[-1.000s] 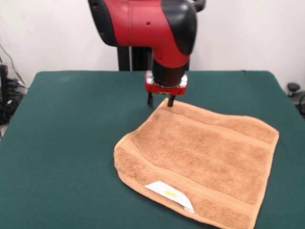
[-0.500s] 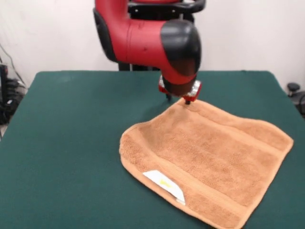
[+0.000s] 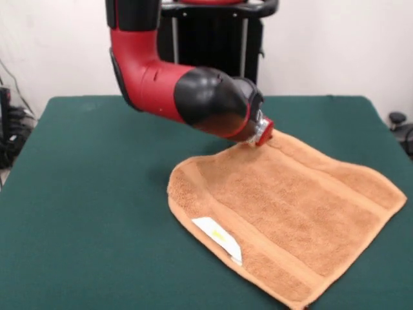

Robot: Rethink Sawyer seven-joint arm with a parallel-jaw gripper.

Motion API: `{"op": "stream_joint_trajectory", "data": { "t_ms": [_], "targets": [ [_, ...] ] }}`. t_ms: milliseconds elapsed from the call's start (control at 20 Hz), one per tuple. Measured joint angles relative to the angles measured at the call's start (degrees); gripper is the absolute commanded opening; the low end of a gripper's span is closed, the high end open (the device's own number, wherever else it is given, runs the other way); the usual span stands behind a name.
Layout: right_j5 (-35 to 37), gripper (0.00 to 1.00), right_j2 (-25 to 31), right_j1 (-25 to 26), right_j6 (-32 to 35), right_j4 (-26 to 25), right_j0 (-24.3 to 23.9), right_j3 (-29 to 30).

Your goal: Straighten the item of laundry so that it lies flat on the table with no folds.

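Towel, orange-tan terry, lies spread on the right half of the green surface, its far corner tucked right under the hand. The hand sits at that corner, touching or almost touching the cloth; the red and black arm hides the tips, so I cannot tell whether it is open, closed or gripping the towel. From that corner the cloth fans out toward the near right. Its long axis runs diagonally, from the far left to the near right, with woven bands along the near-left and far-right sides. The left edge looks rounded and slightly raised. A white label rests on the near-left edge. Behind the surface stands a pale wall; dark cables hang at the left.
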Motion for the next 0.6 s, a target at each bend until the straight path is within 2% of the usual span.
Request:
{"op": "stream_joint_trajectory", "data": {
  "t_ms": [600],
  "targets": [
    [7.53, 1.00, 1.20, 6.45, -0.01, 7.40, 0.45, -1.01]
  ]
}}
